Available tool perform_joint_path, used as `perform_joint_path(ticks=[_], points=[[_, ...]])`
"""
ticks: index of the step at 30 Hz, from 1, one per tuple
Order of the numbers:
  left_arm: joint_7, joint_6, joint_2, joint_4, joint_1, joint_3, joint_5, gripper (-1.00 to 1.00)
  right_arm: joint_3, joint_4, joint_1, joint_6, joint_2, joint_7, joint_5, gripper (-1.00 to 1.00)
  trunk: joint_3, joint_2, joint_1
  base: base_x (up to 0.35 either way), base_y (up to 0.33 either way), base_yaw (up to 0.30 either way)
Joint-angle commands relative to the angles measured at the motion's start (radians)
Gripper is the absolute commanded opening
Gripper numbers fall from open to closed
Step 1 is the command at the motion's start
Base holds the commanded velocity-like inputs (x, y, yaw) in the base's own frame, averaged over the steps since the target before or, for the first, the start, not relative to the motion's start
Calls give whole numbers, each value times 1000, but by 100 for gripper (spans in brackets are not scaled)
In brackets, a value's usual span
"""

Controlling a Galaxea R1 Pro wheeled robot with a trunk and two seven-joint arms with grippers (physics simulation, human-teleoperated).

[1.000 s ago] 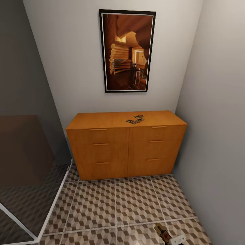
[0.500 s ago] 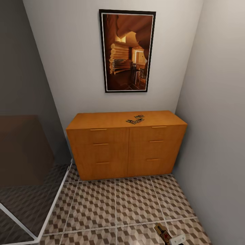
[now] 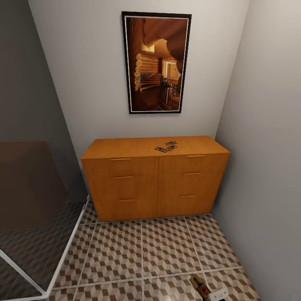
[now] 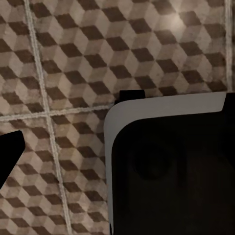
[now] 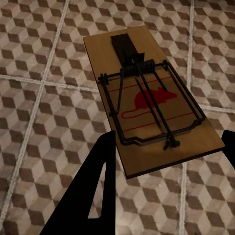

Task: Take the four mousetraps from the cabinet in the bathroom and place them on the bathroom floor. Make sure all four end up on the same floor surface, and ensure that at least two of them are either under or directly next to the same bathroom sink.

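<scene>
Nearest me, my right gripper [image 5: 164, 161] holds a flat brown wooden mousetrap with dark wire and a red mouse mark [image 5: 149, 105] between its black fingers [image 5: 95, 188], above the cube-patterned brown, beige and white tiled floor [image 3: 167, 246]; from the head camera that trap [image 3: 200, 286] sits low in the frame over the tiles. Whether my left gripper is released or clenched I cannot tell; its wrist camera shows tiles [image 4: 73, 58] and a dark white-edged block. Left, a white-framed glass panel [image 3: 62, 259] meets the floor. Further on stands the wide orange-brown wooden dresser [image 3: 154, 184] against the grey wall, more small mousetraps [image 3: 166, 147] lying on its top. Above hangs a black-framed picture [image 3: 156, 62].
</scene>
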Motion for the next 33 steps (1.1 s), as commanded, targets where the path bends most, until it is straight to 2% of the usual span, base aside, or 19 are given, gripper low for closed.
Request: perform_joint_path(ticks=[1,8,13,25,29,31,32,33], points=[[-1,-7,-3,5,-2,-3,1,100,7,1,-1,-3,0,-1,-1,-100,-1,-1,0,0,0,0],[0,-6,-22,6,-1,-2,2,100,5,-1,-1,-2,8,1,-1,-100,-1,-1,0,0,0,0],[0,-6,-23,6,-2,-2,2,100,3,-1,-1,17,31,-19,-2,-100,-1,-1,0,0,0,0],[3,-10,-19,-7,-2,2,-1,100,4,1,-1,32,48,-29,-2,-100,-1,-1,0,0,0,0],[9,0,-18,-104,-2,6,-1,100,4,0,-1,32,48,-29,-2,-100,-1,-1,0,0,0,0],[12,95,-22,-244,-2,8,0,100,4,1,-1,32,47,-29,-1,-100,-1,-1,0,0,0,0],[12,135,-22,-283,-2,8,0,100,4,1,-1,32,47,-30,-1,-100,-1,-1,0,0,0,0],[12,236,-24,-375,-2,8,0,100,4,1,-1,32,46,-30,-1,-100,-1,-1,0,0,0,0]])
